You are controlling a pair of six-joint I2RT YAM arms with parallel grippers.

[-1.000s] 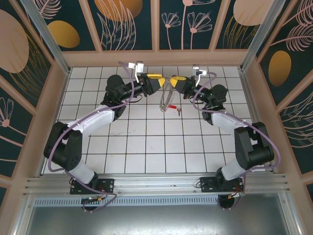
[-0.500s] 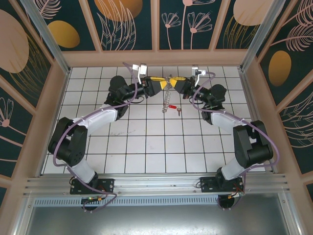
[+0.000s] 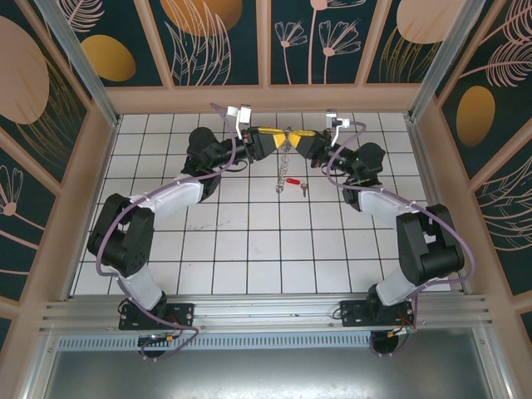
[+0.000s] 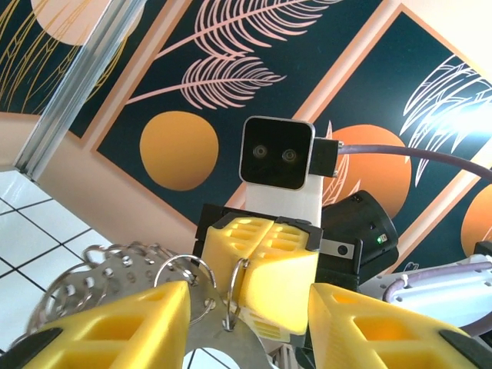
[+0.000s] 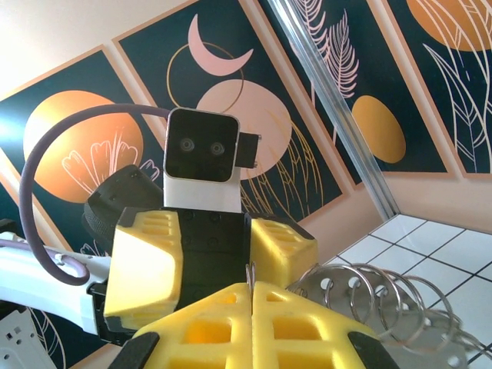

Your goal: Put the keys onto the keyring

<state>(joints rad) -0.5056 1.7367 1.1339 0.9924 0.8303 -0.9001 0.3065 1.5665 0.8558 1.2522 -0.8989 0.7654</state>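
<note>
Top external: the two arms meet at the upper centre of the frame, above the tiled surface (image 3: 249, 241). The left hand (image 3: 273, 139) and the right hand (image 3: 301, 143) face each other tip to tip. The keyring (image 3: 287, 158) hangs between them, its fringe of links trailing down toward the tiles. The key (image 3: 293, 184), with its red head, lies on the surface just right of that trailing end. Neither hand holds it.

Left wrist: the left hand's (image 4: 247, 307) yellow fingers (image 4: 123, 327) stand apart at the bottom of the frame, with part of the keyring (image 4: 115, 265) lying in the gap. I cannot tell whether either pad touches the metal. Opposite, the right hand (image 4: 265, 265) has its fingers pressed together on a thin wire of the ring.

Right wrist: the right hand (image 5: 252, 307) is clamped shut, a sliver of ring at the seam. The keyring's loops (image 5: 377, 296) fan out at lower right. The left hand (image 5: 215, 261) faces it, spread wide.

Risks, as I judge them: the right hand's pinch is on thin wire, so the ring could twist or slide out. The hands are very close, so the left hand might close on the right hand's fingers rather than on the ring. A dropped ring would land on the key, and even the swinging links could knock it away.
</note>
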